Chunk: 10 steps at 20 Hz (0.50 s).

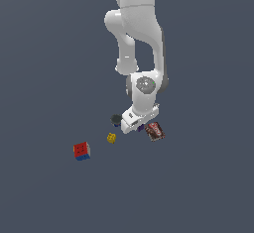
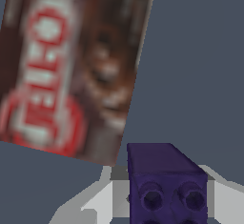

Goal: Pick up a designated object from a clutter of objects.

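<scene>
Your arm (image 1: pixel 136 38) hangs from the top of the exterior view, its wrist bent down over the table (image 1: pixel 208 187). The brown-red packet (image 2: pixel 71 70) lies flat just beside the end effector (image 2: pixel 162 204). The red cube (image 1: pixel 82 151) sits well apart, the dark round piece (image 1: pixel 116 120) and yellow block (image 1: pixel 111 138) nearer. The purple brick (image 2: pixel 164 182), dark with round holes, sits clamped between your end effector's pale fingers (image 2: pixel 97 201).
</scene>
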Each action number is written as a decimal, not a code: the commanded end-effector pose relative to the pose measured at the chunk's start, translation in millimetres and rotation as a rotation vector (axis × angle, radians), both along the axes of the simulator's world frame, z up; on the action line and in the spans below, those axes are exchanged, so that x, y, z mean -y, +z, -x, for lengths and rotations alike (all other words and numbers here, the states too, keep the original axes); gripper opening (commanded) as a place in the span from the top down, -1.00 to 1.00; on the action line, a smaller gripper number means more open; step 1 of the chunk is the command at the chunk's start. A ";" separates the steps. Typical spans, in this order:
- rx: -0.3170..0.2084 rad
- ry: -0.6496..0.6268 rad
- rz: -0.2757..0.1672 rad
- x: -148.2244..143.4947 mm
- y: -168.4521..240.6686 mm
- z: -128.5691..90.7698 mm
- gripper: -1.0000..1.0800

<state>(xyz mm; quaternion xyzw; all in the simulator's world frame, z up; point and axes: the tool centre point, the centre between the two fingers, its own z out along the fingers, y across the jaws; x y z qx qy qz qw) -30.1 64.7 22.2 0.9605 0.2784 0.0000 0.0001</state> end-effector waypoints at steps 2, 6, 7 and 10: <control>0.000 0.001 0.000 -0.4 -0.4 0.0 1.00; 0.000 0.001 0.000 -0.8 2.3 -0.3 1.00; 0.000 0.001 0.000 -1.1 4.1 -0.6 1.00; 0.000 0.001 0.000 -2.7 13.0 -1.8 1.00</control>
